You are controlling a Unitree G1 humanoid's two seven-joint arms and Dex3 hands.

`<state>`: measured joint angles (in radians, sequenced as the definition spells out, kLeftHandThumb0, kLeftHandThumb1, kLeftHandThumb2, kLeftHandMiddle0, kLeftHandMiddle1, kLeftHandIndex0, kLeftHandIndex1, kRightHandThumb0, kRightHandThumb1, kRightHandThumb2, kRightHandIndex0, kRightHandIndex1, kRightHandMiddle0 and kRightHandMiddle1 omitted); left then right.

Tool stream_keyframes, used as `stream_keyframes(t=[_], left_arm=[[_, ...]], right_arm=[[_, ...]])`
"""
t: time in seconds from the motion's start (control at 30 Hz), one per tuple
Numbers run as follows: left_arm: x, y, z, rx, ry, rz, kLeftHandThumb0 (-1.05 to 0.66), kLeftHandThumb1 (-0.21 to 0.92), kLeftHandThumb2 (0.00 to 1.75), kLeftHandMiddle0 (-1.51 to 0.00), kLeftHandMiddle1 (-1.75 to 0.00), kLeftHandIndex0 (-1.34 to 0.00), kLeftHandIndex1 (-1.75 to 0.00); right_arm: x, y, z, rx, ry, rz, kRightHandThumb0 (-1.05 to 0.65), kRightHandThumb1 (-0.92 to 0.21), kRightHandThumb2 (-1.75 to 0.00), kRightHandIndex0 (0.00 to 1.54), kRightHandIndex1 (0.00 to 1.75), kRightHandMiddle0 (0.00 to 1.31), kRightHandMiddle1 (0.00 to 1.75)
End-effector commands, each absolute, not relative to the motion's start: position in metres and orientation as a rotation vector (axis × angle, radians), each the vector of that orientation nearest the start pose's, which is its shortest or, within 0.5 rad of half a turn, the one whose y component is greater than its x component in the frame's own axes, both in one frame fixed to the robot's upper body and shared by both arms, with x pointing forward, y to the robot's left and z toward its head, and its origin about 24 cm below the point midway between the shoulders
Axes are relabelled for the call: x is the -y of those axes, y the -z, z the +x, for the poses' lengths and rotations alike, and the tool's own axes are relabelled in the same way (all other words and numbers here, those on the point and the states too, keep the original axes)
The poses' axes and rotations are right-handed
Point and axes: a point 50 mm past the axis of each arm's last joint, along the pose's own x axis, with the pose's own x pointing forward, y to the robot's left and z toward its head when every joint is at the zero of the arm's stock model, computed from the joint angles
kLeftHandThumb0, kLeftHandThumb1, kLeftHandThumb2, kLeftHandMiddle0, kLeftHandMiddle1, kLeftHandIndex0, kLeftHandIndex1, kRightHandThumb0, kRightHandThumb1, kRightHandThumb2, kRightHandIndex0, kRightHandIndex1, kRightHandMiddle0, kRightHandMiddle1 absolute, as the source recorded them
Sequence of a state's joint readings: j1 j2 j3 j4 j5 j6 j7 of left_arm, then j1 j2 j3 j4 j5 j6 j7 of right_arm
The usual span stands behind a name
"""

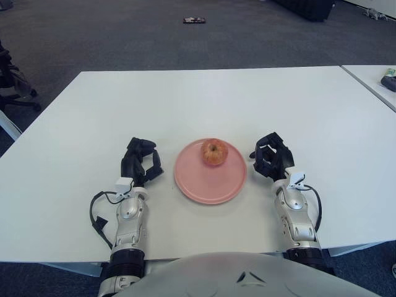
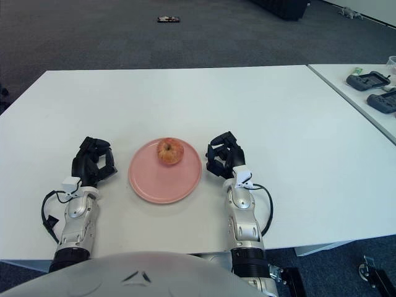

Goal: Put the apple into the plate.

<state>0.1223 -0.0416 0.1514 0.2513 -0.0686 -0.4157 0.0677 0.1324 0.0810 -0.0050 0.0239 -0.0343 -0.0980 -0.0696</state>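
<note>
Tiny indistinct floor object

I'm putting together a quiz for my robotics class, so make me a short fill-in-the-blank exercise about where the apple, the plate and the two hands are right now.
1. The apple sits on the far part of the ____ plate.
2. The right hand, fingers curled and holding nothing, shows just to the ____ of the plate.
3. The left hand, also curled, holds ____.
4. The plate stands on a ____ table.

Missing words: pink; right; nothing; white
</note>
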Motion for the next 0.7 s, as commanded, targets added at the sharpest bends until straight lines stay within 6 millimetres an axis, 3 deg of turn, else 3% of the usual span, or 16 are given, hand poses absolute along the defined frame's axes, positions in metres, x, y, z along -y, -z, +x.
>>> stream_keyframes(t=[0.0, 0.67], left_arm=[[-0.1898, 0.0044, 0.2134, 0.049, -0.266, -0.060, -0.44, 0.44, 1.17, -1.15, -1.75, -0.51, -1.75], [-0.1922, 0.0042, 0.2128, 0.032, -0.269, -0.069, -0.44, 0.42, 1.20, -1.18, -1.75, -0.53, -1.75]], right_arm=[[0.1483, -0.0158, 0.2242, -0.068, 0.132, 0.074, -0.39, -0.61, -0.96, 0.55, 1.41, 0.38, 1.75], [0.1508, -0.0189, 0.2212, -0.048, 0.160, 0.083, -0.39, -0.63, -0.94, 0.58, 1.42, 0.37, 1.75]])
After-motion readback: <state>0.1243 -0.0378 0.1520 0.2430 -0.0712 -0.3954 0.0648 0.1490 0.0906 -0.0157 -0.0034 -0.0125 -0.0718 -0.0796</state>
